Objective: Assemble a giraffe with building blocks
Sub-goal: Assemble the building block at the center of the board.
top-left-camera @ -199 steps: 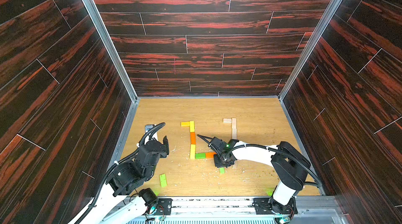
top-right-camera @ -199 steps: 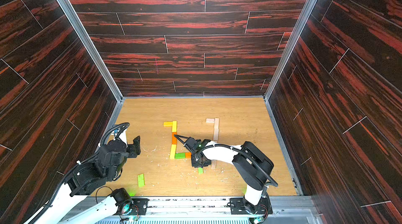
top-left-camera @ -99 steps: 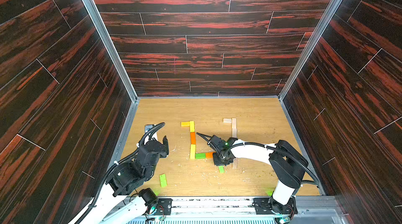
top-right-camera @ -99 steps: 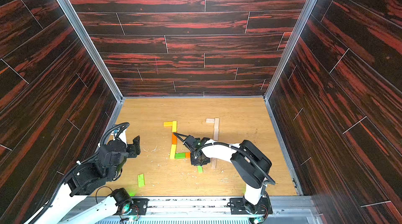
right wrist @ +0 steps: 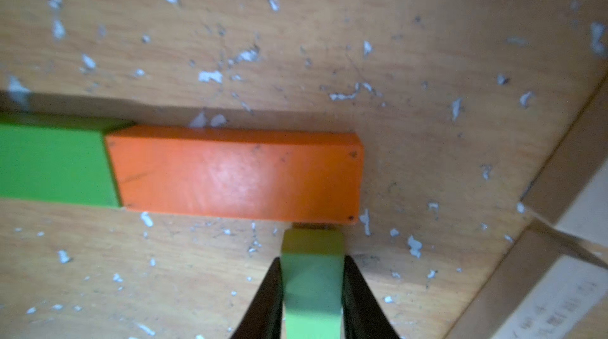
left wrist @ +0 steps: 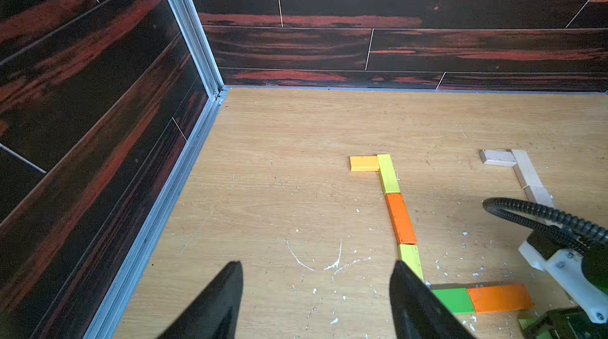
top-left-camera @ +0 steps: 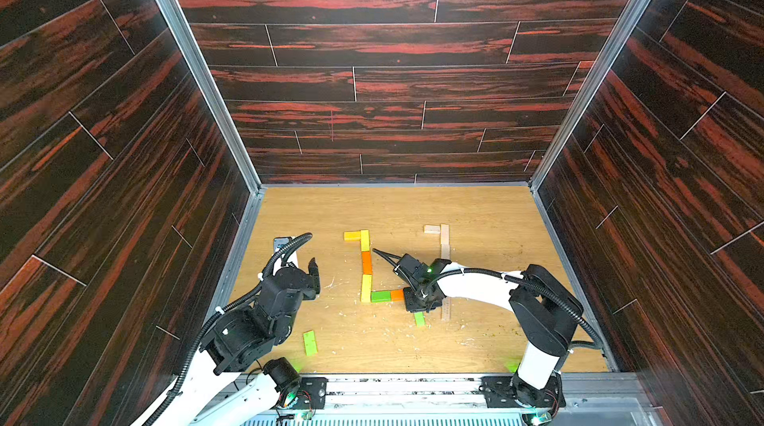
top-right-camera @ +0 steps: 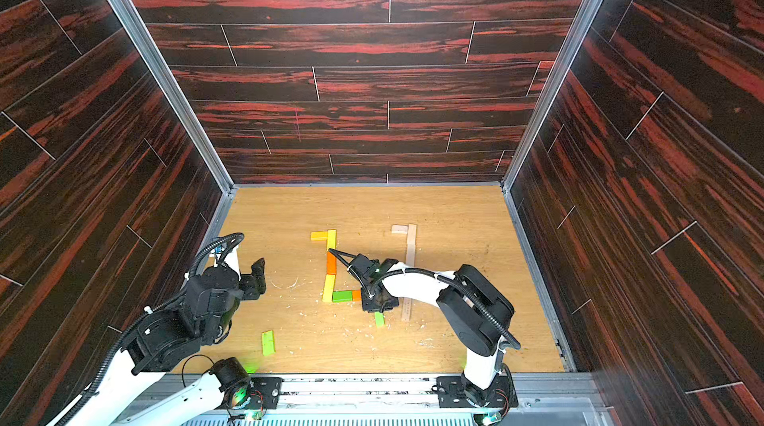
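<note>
Building blocks lie flat in a coloured line: a yellow pair (top-left-camera: 358, 236), an orange one (top-left-camera: 366, 262), a yellow one (top-left-camera: 366, 288), then a green one (top-left-camera: 380, 296) and an orange block (top-left-camera: 397, 295) turning right. My right gripper (right wrist: 312, 265) is shut on a light green block (right wrist: 311, 284), low over the floor. That block's end sits just short of the long side of the orange block (right wrist: 237, 176), near its end. In both top views the held green block (top-right-camera: 379, 319) sticks out below the right gripper (top-left-camera: 419, 304). My left gripper (left wrist: 316, 271) hangs open and empty left of the line.
A loose green block (top-left-camera: 310, 342) lies near the front, by the left arm. Pale wooden blocks (top-left-camera: 444, 233) form a second line to the right, with one plank (top-left-camera: 445, 312) beside the right gripper. Dark walls enclose the floor (top-left-camera: 475, 213) on three sides.
The right arm's elbow has drawn slightly left and the held green block has edged a little toward the orange block. The left arm has not moved.
</note>
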`<state>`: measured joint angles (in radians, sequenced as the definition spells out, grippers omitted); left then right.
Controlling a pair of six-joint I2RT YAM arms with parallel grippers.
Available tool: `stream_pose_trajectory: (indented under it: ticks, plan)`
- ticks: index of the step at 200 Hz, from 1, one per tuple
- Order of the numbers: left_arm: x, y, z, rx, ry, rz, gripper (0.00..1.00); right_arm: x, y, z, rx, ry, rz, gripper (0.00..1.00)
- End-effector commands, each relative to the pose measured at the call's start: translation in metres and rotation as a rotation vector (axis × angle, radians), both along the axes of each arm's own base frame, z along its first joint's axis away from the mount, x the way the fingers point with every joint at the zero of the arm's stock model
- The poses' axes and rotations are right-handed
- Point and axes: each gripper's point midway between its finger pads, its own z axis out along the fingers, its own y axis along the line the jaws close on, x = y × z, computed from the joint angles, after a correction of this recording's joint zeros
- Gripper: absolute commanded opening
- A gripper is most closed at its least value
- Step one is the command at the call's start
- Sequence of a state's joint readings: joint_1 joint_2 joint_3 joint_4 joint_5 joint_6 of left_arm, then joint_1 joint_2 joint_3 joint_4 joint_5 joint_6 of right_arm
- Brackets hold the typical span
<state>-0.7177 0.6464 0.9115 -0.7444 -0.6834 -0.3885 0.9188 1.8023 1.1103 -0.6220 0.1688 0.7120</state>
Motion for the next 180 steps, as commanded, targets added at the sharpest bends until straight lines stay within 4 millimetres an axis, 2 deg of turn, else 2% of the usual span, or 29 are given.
stream_pose_trajectory:
  ticks: [1,64,102,121,137,180]
  plan:
    - [0.000,0.004,0.000,0.010,-0.002,0.016,0.73,0.003,-0.002,-0.008,-0.042,0.013,0.004,0.31]
    - [-0.002,0.007,0.001,0.012,-0.006,0.020,0.73,0.003,-0.003,-0.009,-0.049,0.016,0.005,0.35]
    - [-0.002,0.007,0.000,0.013,-0.005,0.020,0.73,0.002,-0.005,-0.008,-0.056,0.016,0.004,0.47]
    - [-0.002,0.006,0.001,0.013,-0.005,0.018,0.73,-0.002,-0.004,-0.006,-0.048,0.027,0.008,0.49]
    - [-0.001,0.006,0.001,0.012,-0.005,0.018,0.73,-0.006,-0.002,-0.004,-0.043,0.034,0.018,0.48]
    - [0.000,0.005,0.000,0.007,-0.005,0.015,0.73,-0.020,-0.002,-0.007,-0.044,0.062,0.021,0.38]
